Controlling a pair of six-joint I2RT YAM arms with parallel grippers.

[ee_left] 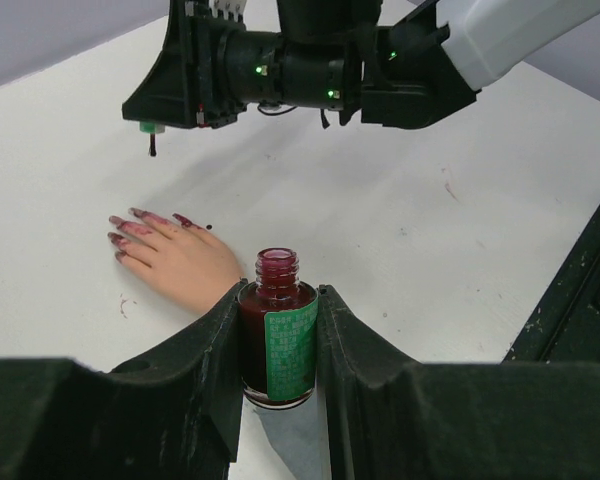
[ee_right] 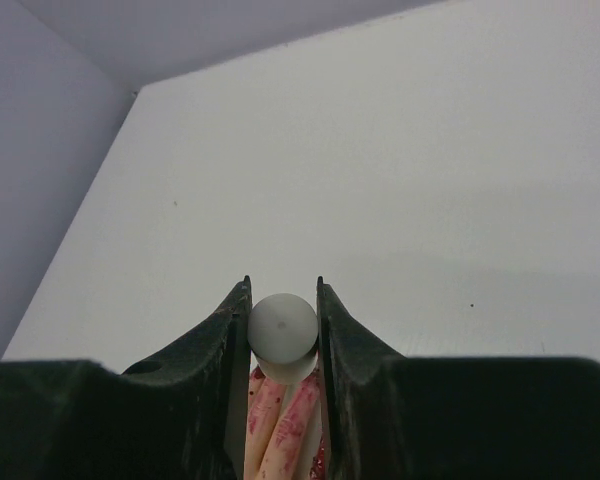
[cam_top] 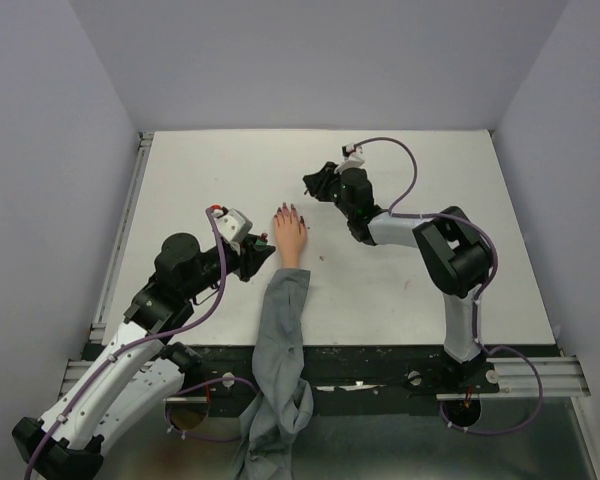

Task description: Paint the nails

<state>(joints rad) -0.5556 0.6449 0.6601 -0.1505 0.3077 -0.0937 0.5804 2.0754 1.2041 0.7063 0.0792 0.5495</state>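
Observation:
A peach mannequin hand (cam_top: 291,236) with a grey sleeve (cam_top: 280,330) lies palm down mid-table. Its nails (ee_left: 130,224) and fingers are smeared dark red. My left gripper (ee_left: 280,293) is shut on an open bottle (ee_left: 276,345) of dark red polish with a green label, held well above the table beside the wrist. My right gripper (ee_right: 283,290) is shut on the white brush cap (ee_right: 283,328) and hovers over the fingertips (ee_right: 280,425). In the left wrist view the brush (ee_left: 152,146) hangs above the table just beyond the fingers. From above, the right gripper (cam_top: 313,183) is right of the nails (cam_top: 285,208).
The white table (cam_top: 400,280) has a few small red specks near the hand. A metal rail runs along its left edge (cam_top: 130,200), and a black front edge (cam_top: 380,355) lies by the arm bases. The sleeve hangs over the front edge.

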